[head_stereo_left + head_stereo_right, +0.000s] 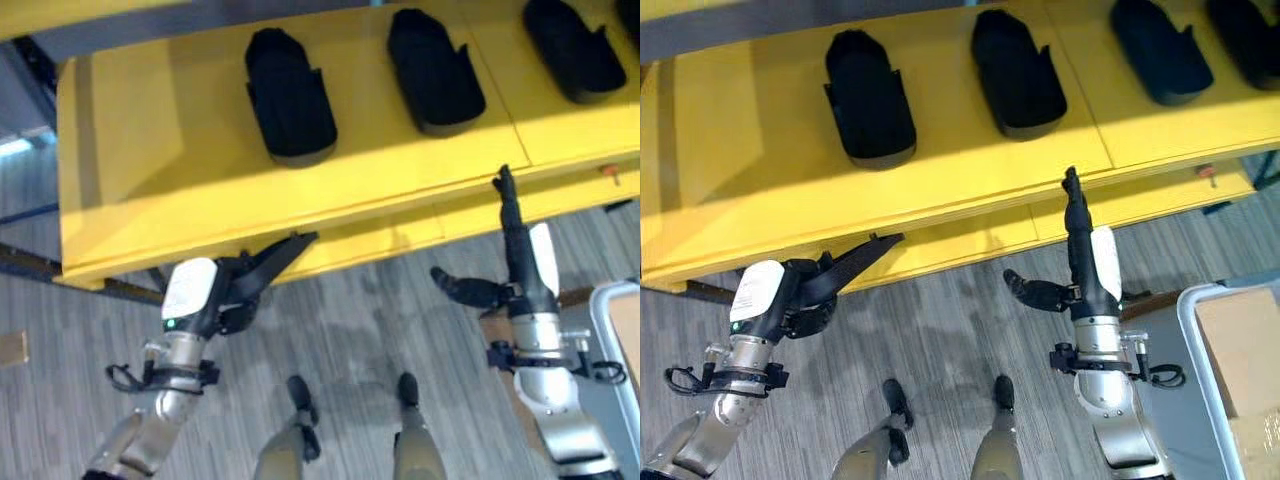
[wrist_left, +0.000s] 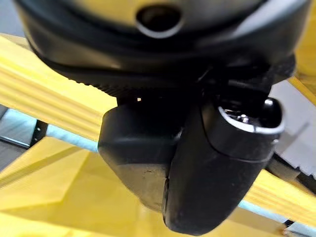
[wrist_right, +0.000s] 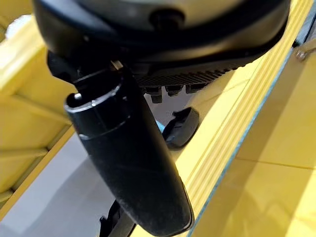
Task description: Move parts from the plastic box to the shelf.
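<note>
Four black moulded parts [image 1: 290, 95] [image 1: 433, 70] [image 1: 573, 45] lie in a row on the yellow shelf [image 1: 150, 150]. My left hand [image 1: 235, 285] hangs below the shelf's front edge at the lower left, closed, its straight fingers pointing up and to the right at the edge and holding nothing. On the right, my right hand [image 1: 520, 260] is open, its fingers straight up with the tips at the shelf's front edge and the thumb spread to the left. In the wrist views the left thumb [image 2: 212, 173] and the right thumb [image 3: 133, 173] hold nothing.
The grey rim of the plastic box [image 1: 1188, 320] shows at the lower right, with a cardboard piece [image 1: 1240, 350] inside it. A lower yellow board [image 1: 400, 235] runs under the shelf. Grey plank floor lies in front of it.
</note>
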